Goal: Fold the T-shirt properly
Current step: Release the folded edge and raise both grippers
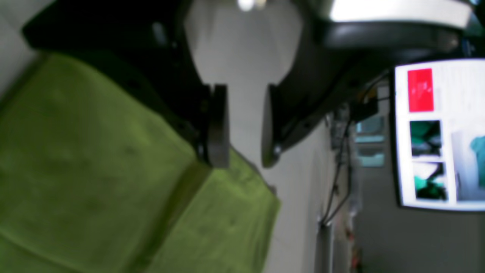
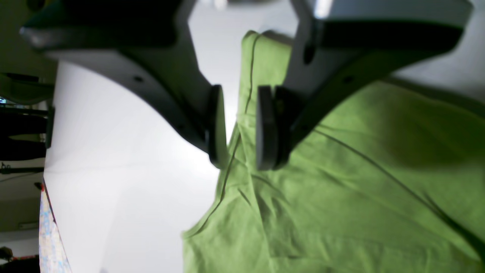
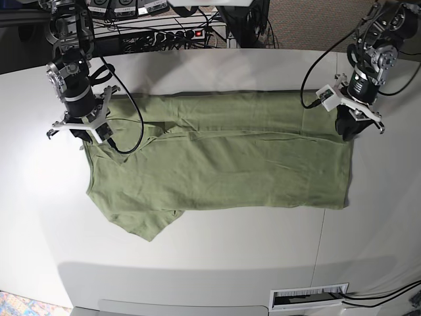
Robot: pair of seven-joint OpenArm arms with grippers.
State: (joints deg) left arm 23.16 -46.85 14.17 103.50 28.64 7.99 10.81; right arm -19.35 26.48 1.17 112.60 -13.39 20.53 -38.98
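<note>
The olive-green T-shirt (image 3: 223,168) lies spread across the white table (image 3: 217,257), with its upper part folded over and one sleeve sticking out at the lower left. My left gripper (image 3: 348,131) stands at the shirt's right edge. In the left wrist view that gripper (image 1: 243,159) is open, with bare table in the gap and the T-shirt (image 1: 94,182) beside one finger. My right gripper (image 3: 84,137) is at the shirt's upper left corner. Seen close, it (image 2: 240,163) is open just above the T-shirt's (image 2: 341,189) seamed edge, holding nothing.
A power strip with cables (image 3: 171,33) lies along the table's back edge. A lit monitor (image 1: 439,132) stands beyond the table in the left wrist view. A white slotted plate (image 3: 309,297) sits at the front edge.
</note>
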